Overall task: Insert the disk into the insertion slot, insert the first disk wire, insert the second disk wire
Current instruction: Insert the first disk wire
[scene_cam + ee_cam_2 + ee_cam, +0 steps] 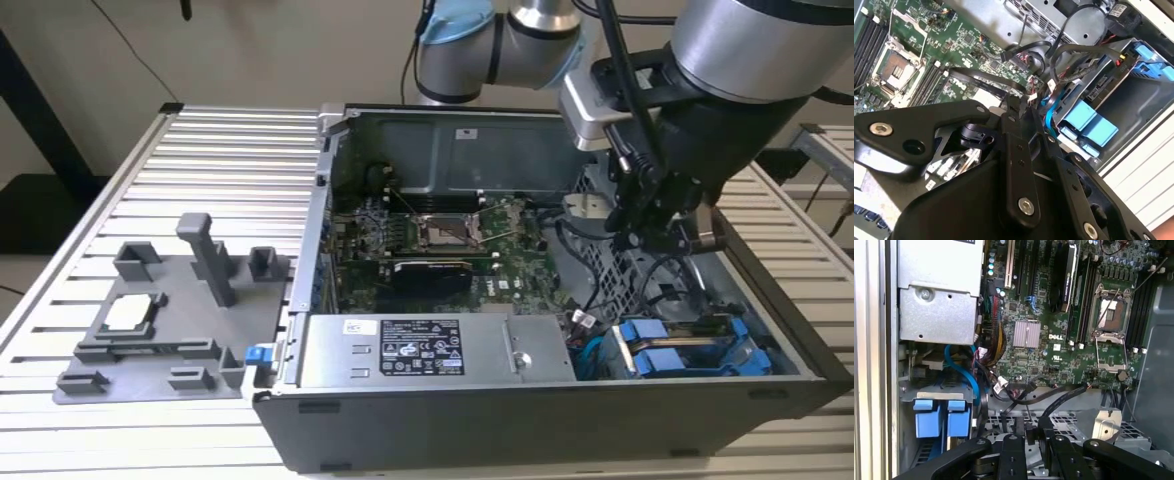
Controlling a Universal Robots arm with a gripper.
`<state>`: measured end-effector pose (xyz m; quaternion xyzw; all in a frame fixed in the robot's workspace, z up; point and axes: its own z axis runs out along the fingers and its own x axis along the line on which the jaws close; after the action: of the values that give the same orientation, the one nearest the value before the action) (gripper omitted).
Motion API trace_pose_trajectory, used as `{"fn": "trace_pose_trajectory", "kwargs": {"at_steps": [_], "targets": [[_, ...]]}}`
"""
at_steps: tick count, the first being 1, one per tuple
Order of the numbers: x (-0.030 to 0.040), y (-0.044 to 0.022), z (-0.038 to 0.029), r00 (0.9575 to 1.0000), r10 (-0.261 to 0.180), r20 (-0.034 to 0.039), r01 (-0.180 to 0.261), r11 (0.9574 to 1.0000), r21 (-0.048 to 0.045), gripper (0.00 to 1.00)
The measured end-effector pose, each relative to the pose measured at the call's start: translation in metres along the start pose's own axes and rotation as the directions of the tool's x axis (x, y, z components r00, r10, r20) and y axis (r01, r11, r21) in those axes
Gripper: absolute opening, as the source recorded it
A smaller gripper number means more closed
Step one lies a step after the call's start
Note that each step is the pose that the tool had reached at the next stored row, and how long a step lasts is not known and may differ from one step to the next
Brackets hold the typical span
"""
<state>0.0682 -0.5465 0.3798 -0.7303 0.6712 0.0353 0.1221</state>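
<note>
An open computer case (pixel 534 430) is seen lying on a ribbed metal desk (pixel 227 170), with a grey plastic fixture (pixel 160 320) set beside it on the exterior view's left. Inside the case, a green motherboard (pixel 427 235) is exposed, and a grey power supply (pixel 427 350) with a black sticker is mounted along the near wall. At the exterior view's right, next to the power supply, the slot (pixel 727 345) of the metal drive cage is found. The disk (pixel 663 360) is seated in it, and its long side and the blue parts at both ends of its carrier are shown. A light blue cable (pixel 965 374) is routed from under the power supply towards the cage, and black cables (pixel 1054 397) are looped over the perforated metal floor between the motherboard and the cage. The gripper (pixel 650 225) is lowered into the case above these cables, near the cage but apart from the disk. In both wrist views its tip is seen close to the black cables and the blue cable. The gripper is partly open.
</note>
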Motion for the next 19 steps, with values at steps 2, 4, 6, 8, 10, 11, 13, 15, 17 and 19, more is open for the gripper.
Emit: {"fn": "trace_pose_trajectory", "kwargs": {"at_steps": [2, 4, 6, 8, 10, 11, 13, 15, 17, 19], "targets": [[0.0006, 0.0002, 0.0010, 1.0000, 0.000, 0.0011, 0.000, 1.0000, 0.0001, 0.27], [0.0008, 0.0002, 0.0013, 1.0000, 0.000, 0.0011, 0.000, 1.0000, 0.0001, 0.27], [0.0008, 0.0002, 0.0014, 1.0000, 0.000, 0.0013, 0.000, 1.0000, 0.0001, 0.24], [0.0009, 0.0003, 0.0015, 1.0000, 0.000, 0.0015, 0.000, 1.0000, 0.0001, 0.18], [0.0009, 0.0003, 0.0016, 1.0000, 0.000, 0.0015, 0.000, 1.0000, 0.0001, 0.18], [0.0009, 0.0003, 0.0016, 1.0000, 0.000, 0.0008, 0.000, 1.0000, 0.0000, 0.18], [0.0009, 0.0001, 0.0017, 0.9999, -0.001, -0.0135, 0.001, 1.0000, -0.0037, 0.16], [0.0010, -0.0008, 0.0019, 0.9994, -0.003, -0.0333, 0.003, 1.0000, -0.0079, 0.15], [0.0013, -0.0033, 0.0024, 0.9990, -0.003, -0.0456, 0.002, 0.9999, -0.0156, 0.15], [0.0015, -0.0041, 0.0026, 0.9988, -0.003, -0.0487, 0.002, 0.9998, -0.0179, 0.15]]}}
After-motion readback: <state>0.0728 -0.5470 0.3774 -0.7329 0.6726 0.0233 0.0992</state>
